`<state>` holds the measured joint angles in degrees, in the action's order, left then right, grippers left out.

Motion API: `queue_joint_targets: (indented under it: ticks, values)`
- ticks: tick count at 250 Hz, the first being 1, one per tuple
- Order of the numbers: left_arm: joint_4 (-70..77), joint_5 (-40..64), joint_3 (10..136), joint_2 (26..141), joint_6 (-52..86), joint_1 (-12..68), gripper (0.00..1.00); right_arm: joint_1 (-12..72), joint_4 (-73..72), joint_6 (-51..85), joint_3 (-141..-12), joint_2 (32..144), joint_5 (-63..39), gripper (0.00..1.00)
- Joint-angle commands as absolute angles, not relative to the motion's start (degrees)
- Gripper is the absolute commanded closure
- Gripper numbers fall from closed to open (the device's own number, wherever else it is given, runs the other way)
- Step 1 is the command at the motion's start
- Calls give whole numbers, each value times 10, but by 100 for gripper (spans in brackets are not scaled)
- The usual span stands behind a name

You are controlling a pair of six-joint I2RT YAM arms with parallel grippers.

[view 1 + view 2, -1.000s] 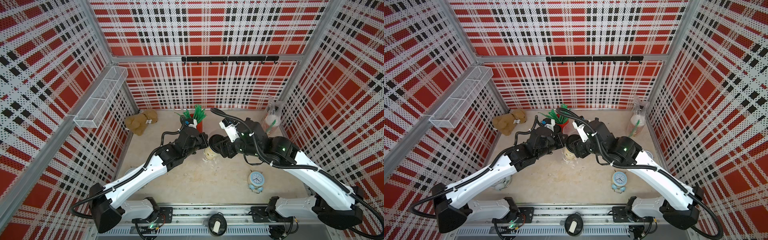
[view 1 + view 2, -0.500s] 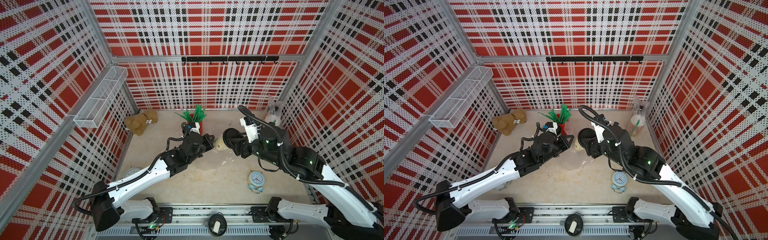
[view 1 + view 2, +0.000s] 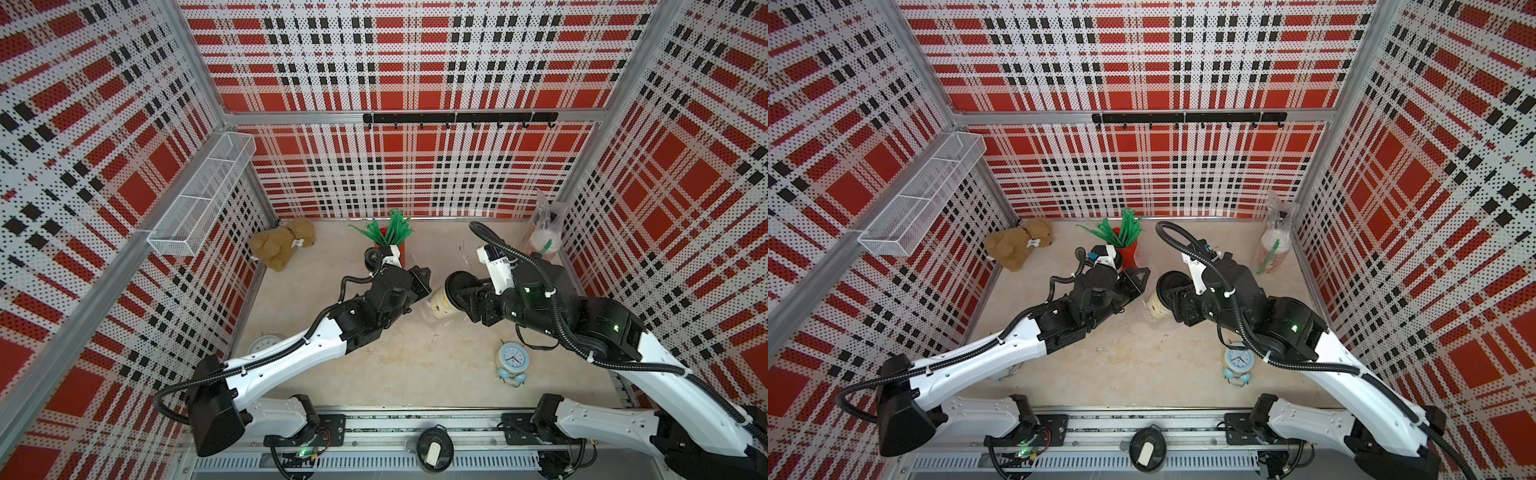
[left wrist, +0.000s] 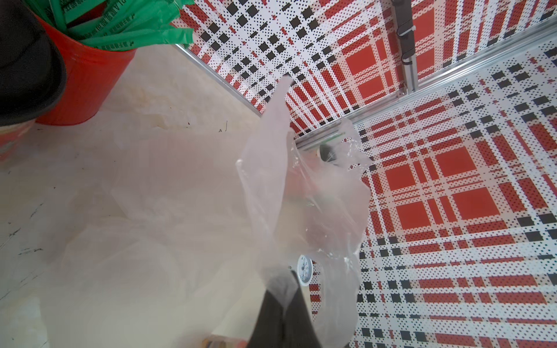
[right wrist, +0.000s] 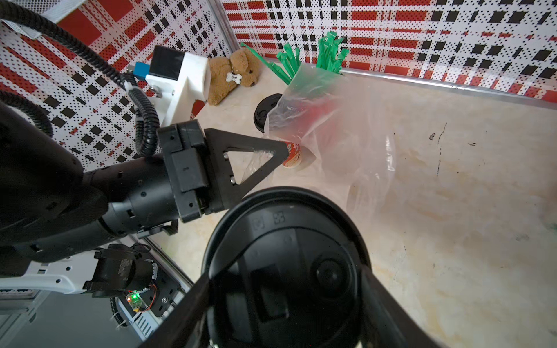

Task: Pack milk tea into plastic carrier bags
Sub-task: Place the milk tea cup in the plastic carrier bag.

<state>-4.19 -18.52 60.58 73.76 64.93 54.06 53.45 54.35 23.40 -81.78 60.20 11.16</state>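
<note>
Noted left gripper [image 5: 281,147] pinched shut on edge of clear plastic carrier bag [image 5: 331,120], mid-table, film draping onto tabletop [image 5: 452,211]. Noted right gripper [image 3: 459,296] clamped around black-lidded milk tea cup [image 3: 439,304], tilted, just right of that bag. Logged second black-lidded cup [image 5: 265,113] beside red straw holder [image 3: 398,249], far centre; packed bag [image 3: 544,232] in far right corner

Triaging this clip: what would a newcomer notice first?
The arms tip to tip mid-table: the right gripper holds a tilted black-lidded milk tea cup facing the left gripper, shut on a clear plastic bag. A packed bag sits in the far right corner; green straws stand at the back.
</note>
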Motion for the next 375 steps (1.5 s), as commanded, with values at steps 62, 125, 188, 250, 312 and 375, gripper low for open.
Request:
queue_joint_targets:
  ticks: [62, 125, 188, 250, 312, 375]
  values:
    - [-29, -216, 578, 722, 694, 544, 100, 539, 413, 252, -720, 606, 108, 98]
    - [-59, -250, 571, 700, 701, 543, 100, 541, 332, 275, -650, 613, 108, 98]
    - [-69, -262, 563, 688, 709, 540, 100, 540, 296, 288, -619, 631, 114, 97]
    - [-71, -259, 561, 688, 713, 537, 100, 541, 270, 286, -618, 679, 87, 97]
    - [-76, -263, 557, 680, 714, 530, 100, 540, 208, 308, -590, 700, 74, 96]
    - [-82, -263, 555, 674, 715, 525, 100, 540, 137, 342, -543, 671, 97, 97]
